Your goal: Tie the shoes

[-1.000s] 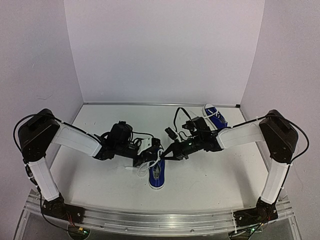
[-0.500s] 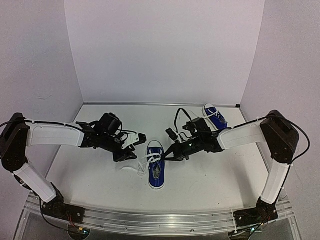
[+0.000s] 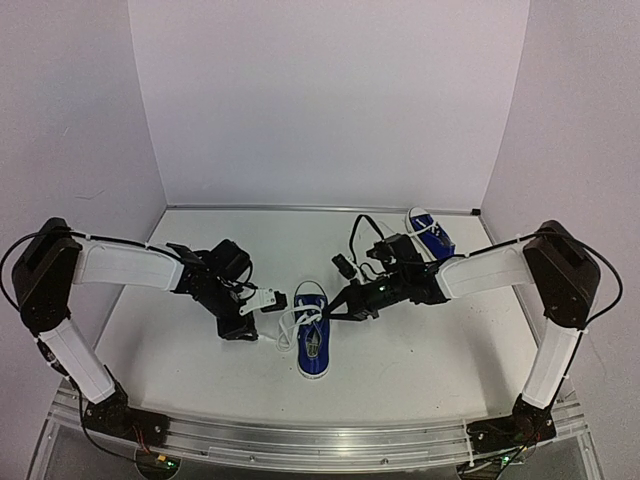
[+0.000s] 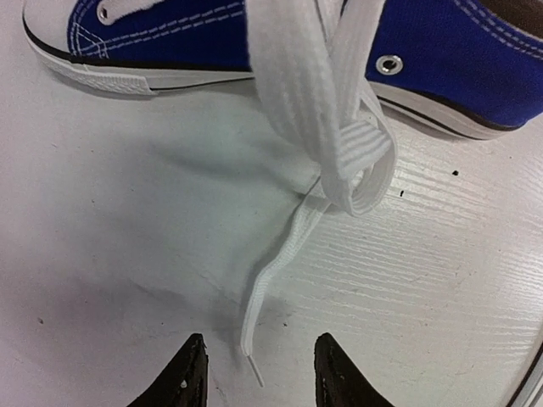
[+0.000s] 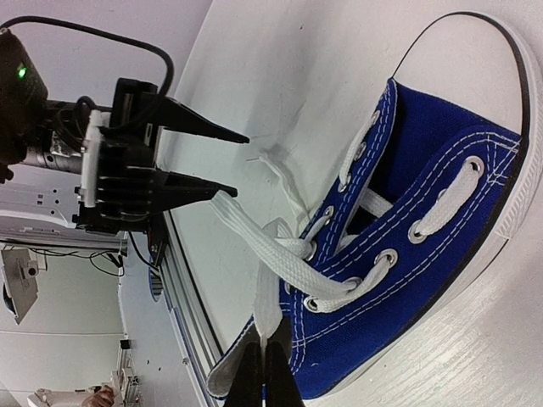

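Note:
One blue shoe (image 3: 313,343) with white toe cap lies mid-table, its white lace (image 3: 293,323) spilling off its left side. My left gripper (image 3: 276,301) hovers just left of it, open. In the left wrist view the lace's loose end (image 4: 257,298) lies flat on the table between the black fingertips (image 4: 188,374), touched by neither; a folded loop (image 4: 356,161) hangs beside the shoe (image 4: 458,59). My right gripper (image 3: 334,307) sits at the shoe's right side, shut (image 5: 265,373) on the other lace strand (image 5: 270,301) above the shoe (image 5: 424,229). The second shoe (image 3: 430,232) rests at the back right.
White walls close off the back and both sides of the white table (image 3: 200,370). A black cable (image 3: 355,235) loops above the right arm's wrist. The aluminium rail (image 3: 300,440) with both arm bases runs along the near edge.
The left gripper has opened, let go of the lace and drawn back to the left of the shoe, then settled low by the lace's loose end. The right gripper has stayed put.

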